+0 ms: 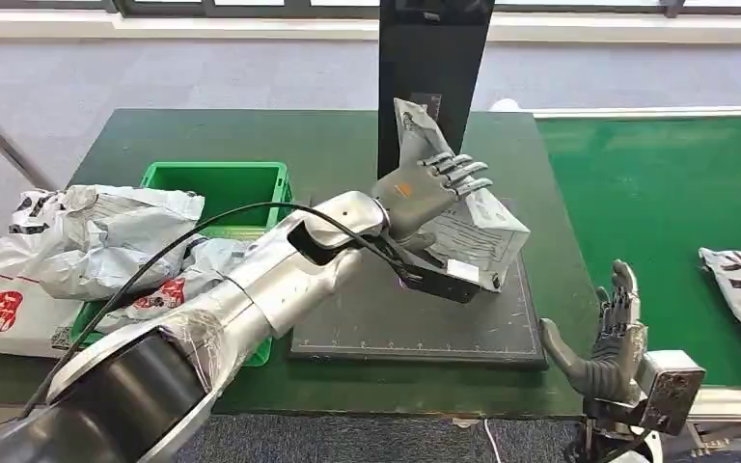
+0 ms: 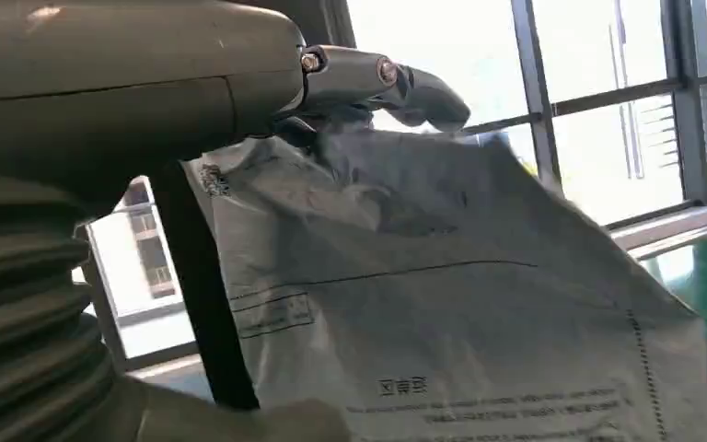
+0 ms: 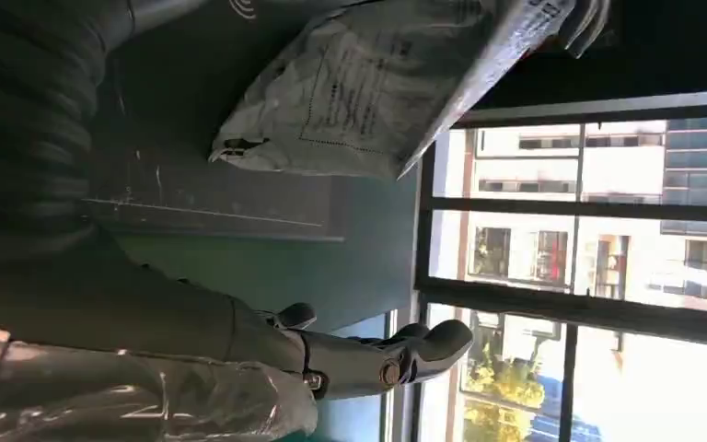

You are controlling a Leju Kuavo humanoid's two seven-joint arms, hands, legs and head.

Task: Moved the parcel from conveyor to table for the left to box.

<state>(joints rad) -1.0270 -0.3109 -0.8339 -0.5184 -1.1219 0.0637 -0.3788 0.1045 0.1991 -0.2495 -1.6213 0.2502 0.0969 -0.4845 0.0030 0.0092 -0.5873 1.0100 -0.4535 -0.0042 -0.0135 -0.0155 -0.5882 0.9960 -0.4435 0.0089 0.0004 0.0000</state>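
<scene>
The parcel (image 1: 463,217), already off the conveyor (image 1: 656,222), is held tilted over the dark mat (image 1: 415,333) by the left hand (image 1: 429,188), fingers closed on it, while the right hand (image 1: 608,338) waits open and empty; boxing in the green bin (image 1: 217,183) remains.

Left hand (image 1: 423,193) in a raised grasp; right hand (image 1: 610,340) open, fingers (image 1: 621,289) upright.
</scene>
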